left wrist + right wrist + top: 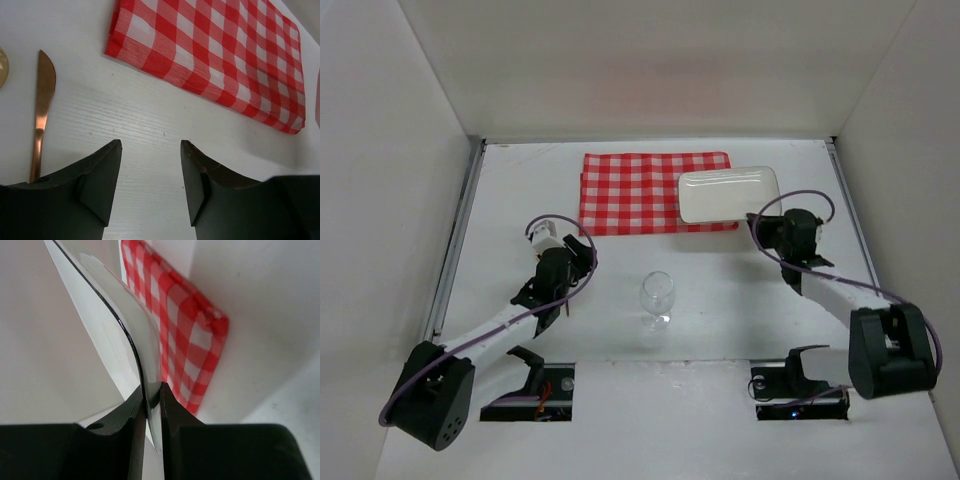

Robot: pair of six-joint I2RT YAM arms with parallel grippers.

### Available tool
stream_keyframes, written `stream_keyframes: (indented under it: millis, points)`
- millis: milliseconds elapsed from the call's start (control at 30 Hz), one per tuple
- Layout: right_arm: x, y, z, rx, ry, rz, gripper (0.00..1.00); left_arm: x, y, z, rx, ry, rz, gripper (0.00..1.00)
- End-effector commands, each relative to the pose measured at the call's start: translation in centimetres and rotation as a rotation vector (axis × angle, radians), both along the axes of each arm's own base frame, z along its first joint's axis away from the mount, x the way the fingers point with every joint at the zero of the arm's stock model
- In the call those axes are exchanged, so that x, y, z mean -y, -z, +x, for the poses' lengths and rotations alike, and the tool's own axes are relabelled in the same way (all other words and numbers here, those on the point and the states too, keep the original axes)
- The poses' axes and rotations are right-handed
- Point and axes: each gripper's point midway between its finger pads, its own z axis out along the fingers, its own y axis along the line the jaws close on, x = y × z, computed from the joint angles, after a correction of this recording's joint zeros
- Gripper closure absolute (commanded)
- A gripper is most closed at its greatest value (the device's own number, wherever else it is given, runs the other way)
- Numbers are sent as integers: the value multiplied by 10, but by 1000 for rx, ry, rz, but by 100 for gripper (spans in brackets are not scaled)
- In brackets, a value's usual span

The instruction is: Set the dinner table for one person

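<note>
The dinner table (720, 330) is the large white surface. A red-and-white checked cloth (640, 190) lies at the back middle. A small white rectangular plate (728, 194) sits over the cloth's right end. My right gripper (767, 226) is shut on the plate's near right rim (142, 365), with the cloth (192, 355) behind it. My left gripper (570, 243) is open and empty just above the table, left of the cloth (210, 55). A copper knife (40, 115) lies left of its left finger (100, 180). A clear wine glass (656, 297) stands upright in the middle.
White walls enclose the table on the left, back and right. Metal edge strips (460, 230) run along the table's sides. A round gold edge (2, 67) shows at the far left of the left wrist view. Two openings (535, 390) sit by the arm bases.
</note>
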Motion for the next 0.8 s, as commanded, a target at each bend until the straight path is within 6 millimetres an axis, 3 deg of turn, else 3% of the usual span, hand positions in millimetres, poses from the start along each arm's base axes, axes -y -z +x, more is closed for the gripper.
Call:
stream_keyframes:
  millis: [0, 133, 367, 567, 767]
  points:
    - [-34, -173, 45, 555, -12, 221, 100, -6, -8, 3, 43, -13, -6, 52]
    - [-79, -163, 72, 542, -55, 301, 100, -11, -8, 4, 50, -29, -6, 52]
    - [-139, -149, 111, 533, -86, 385, 100, -16, -10, 5, 67, -43, -9, 52]
    - [-175, -130, 135, 491, -121, 407, 100, -16, -9, 5, 68, -39, -12, 52]
    - [-200, -102, 145, 420, -120, 429, 100, -16, -7, 6, 62, -39, -15, 52]
